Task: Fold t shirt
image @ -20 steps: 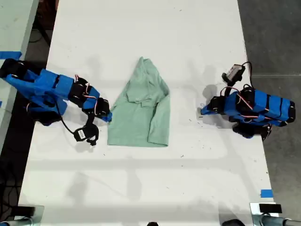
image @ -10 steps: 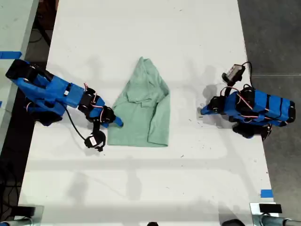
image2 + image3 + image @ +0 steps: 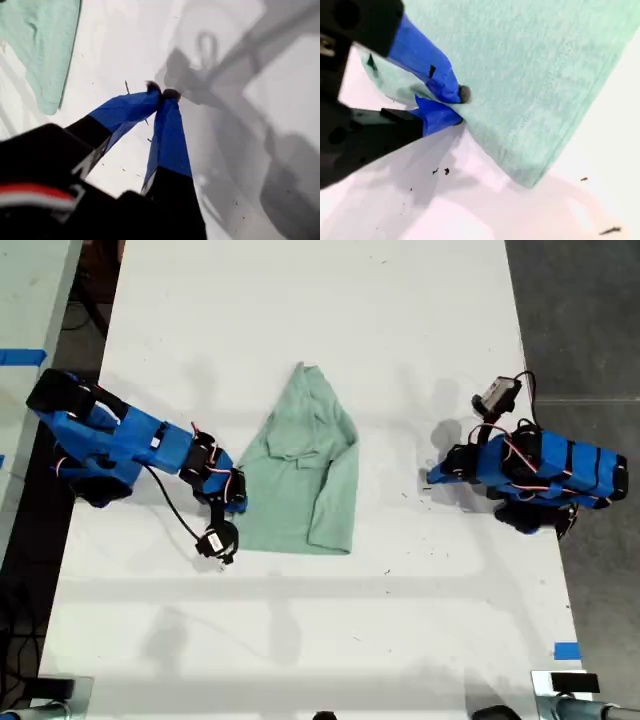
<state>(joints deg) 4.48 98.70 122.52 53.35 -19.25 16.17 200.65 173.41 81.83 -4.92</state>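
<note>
The pale mint-green t shirt lies rumpled and partly folded in the middle of the white table. My second gripper is at the shirt's side edge near the hem, on the exterior view's left. In the second wrist view its blue jaws are shut on a pinch of the t shirt. My first gripper rests on the exterior view's right, apart from the shirt. Its jaws are shut on nothing over bare table, with the t shirt some way off.
Blue tape marks sit at the table's near corner on the exterior view's right and on a neighbouring surface at its left. Dark floor runs along the exterior view's right. A black cable with a small module hangs from the second arm.
The second arm has swung in towards the shirt's side edge and its gripper now pinches the cloth. The hem has shifted slightly. The first arm has not moved.
</note>
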